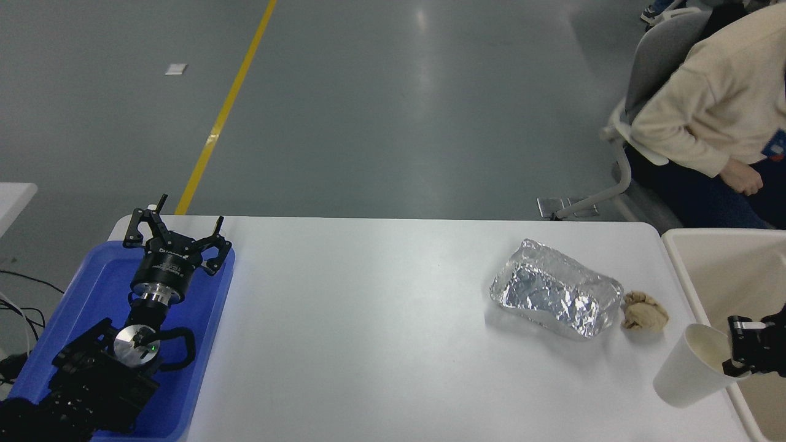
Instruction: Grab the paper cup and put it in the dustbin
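The paper cup [691, 368] is cream-white and hangs tilted above the table's right edge, its rim turned up and to the right. My right gripper [739, 352] comes in from the right edge and is shut on the cup's rim. Just right of the cup stands the beige dustbin [694, 276]; its left rim lies under the gripper and its inside shows nothing. My left gripper [175, 232] stays parked open over the blue tray at the lower left.
A crinkled silver foil tray [556, 296] lies right of the table's middle with a crumpled tan paper wad [645, 310] beside it. The blue plastic tray [104, 294] fills the left end. A person in a cream top [712, 98] sits on a chair at the far right.
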